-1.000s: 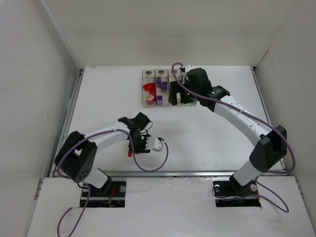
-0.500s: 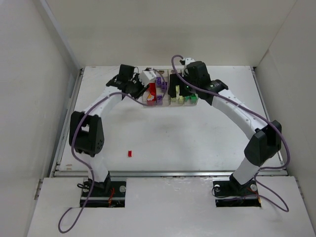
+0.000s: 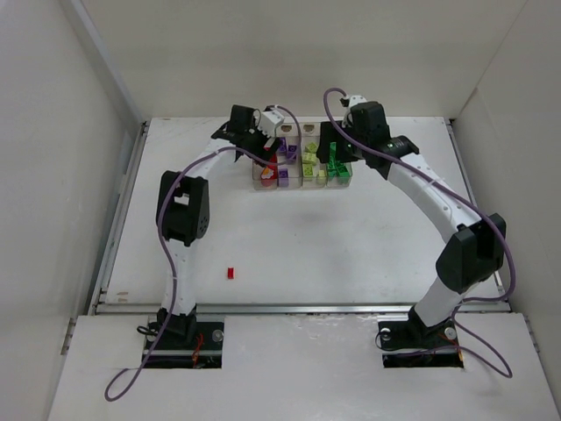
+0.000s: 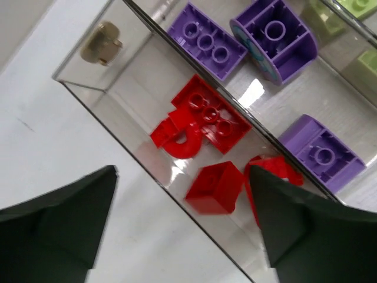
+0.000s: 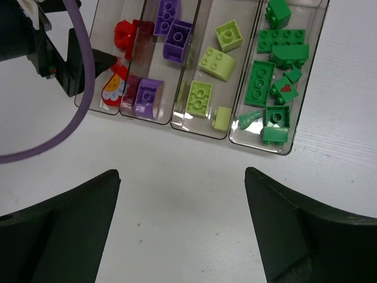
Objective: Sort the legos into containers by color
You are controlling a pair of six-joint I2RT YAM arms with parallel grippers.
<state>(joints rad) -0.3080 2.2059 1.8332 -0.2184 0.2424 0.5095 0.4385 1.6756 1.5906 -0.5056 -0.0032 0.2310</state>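
- Left claw (image 4: 181,170) has swung further over the red end bin of the containers (image 5: 234,82) and spread wide, holding nothing
- Red legos (image 4: 206,121) lie inside that bin
- Right claw (image 5: 181,172) hangs open, empty, above the containers
- One red lego (image 3: 230,273) sits on the counter (image 3: 351,246), well apart

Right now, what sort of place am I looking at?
Likely a robot test cell: white table walled by plain white panels, two white-and-black robot arms bolted at its near edge, a clear-plastic four-bin tray of coloured bricks.
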